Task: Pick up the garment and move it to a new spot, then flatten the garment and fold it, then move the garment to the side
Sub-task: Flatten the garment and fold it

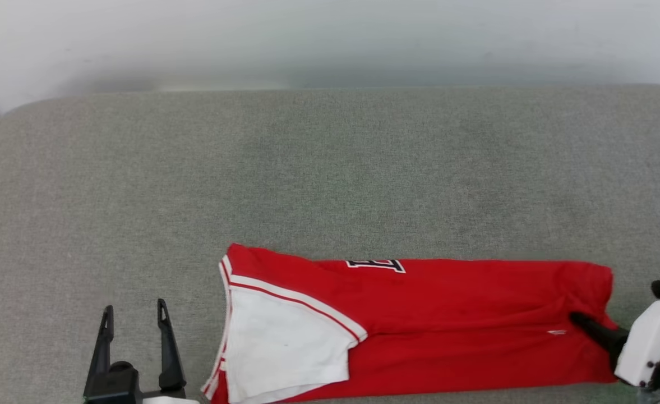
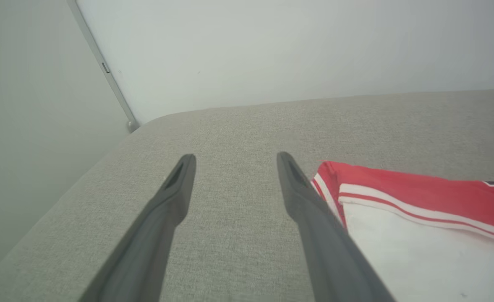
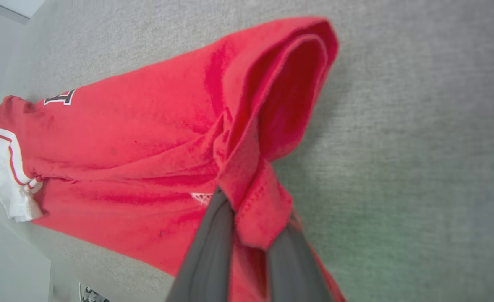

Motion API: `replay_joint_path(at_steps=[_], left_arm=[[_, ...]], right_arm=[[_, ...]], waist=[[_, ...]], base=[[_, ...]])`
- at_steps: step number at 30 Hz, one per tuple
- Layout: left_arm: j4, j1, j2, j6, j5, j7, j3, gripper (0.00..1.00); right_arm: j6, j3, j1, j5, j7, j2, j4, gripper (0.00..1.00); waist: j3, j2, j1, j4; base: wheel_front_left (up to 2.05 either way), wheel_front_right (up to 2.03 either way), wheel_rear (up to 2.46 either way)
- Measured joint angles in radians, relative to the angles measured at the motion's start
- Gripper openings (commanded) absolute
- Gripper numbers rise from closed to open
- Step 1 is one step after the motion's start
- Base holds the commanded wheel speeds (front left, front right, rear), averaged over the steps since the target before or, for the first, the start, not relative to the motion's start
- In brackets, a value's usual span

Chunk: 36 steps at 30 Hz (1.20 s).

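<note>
Pinching the garment — its end, seemingly — right pincer.

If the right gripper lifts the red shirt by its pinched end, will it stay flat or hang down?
Probably it hangs limp: the garment bunches where the right gripper pinches it. Its folds may come undone, as the layers gape at that end.

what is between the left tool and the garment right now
Bare grey cushion: in the head view a strip of it separates the open left tool from the striped edge of the garment.
</note>
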State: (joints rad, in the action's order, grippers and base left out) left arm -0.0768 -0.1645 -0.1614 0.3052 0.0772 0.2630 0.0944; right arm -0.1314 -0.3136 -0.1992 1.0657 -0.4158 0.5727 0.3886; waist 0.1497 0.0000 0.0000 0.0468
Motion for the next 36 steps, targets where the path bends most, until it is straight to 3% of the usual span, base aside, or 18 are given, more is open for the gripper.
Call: replay_joint_path(at_steps=[10, 14, 18, 22, 26, 31, 36], left_arm=[[0.034, -0.027, 0.032, -0.046, -0.038, 0.000, -0.021, 1.00], [0.046, -0.028, 0.036, -0.068, -0.042, 0.000, -0.030, 1.00], [0.051, -0.028, 0.040, -0.086, -0.048, 0.000, -0.036, 1.00], [0.052, -0.028, 0.042, -0.094, -0.057, 0.000, -0.042, 1.00], [0.052, -0.024, 0.045, -0.100, -0.058, 0.000, -0.046, 1.00], [0.052, -0.003, 0.048, -0.106, -0.068, 0.000, -0.041, 1.00], [0.055, 0.030, 0.051, -0.109, -0.072, 0.000, -0.035, 1.00]], right_arm=[[0.000, 0.057, 0.003, -0.065, -0.079, 0.147, 0.034, 0.00], [0.001, 0.075, 0.010, -0.034, -0.133, 0.145, -0.002, 0.00], [0.001, 0.060, 0.024, -0.022, -0.192, 0.145, -0.113, 0.00], [0.001, 0.034, 0.039, 0.025, -0.251, 0.096, -0.273, 0.00], [0.001, -0.016, 0.026, 0.002, -0.296, 0.068, -0.393, 0.00], [0.001, -0.125, -0.078, -0.071, -0.345, 0.008, -0.449, 0.00], [0.001, -0.287, -0.220, -0.160, -0.378, -0.068, -0.423, 0.00]], waist=[[-0.047, 0.0000, 0.0000, 0.004], [-0.058, 0.0000, 0.0000, 0.004], [-0.064, 0.0000, 0.0000, 0.004], [-0.065, 0.0001, 0.0000, 0.005], [-0.055, 0.0000, 0.0000, 0.008], [-0.035, 0.0000, 0.0000, 0.017], [-0.005, 0.0000, 0.0000, 0.028]], base=[[0.00, 0.00, 0.00], [0.00, 0.00, 0.00], [0.00, 0.00, 0.00], [0.00, 0.00, 0.00], [0.00, 0.00, 0.00], [0.00, 0.00, 0.00], [0.00, 0.00, 0.00]])
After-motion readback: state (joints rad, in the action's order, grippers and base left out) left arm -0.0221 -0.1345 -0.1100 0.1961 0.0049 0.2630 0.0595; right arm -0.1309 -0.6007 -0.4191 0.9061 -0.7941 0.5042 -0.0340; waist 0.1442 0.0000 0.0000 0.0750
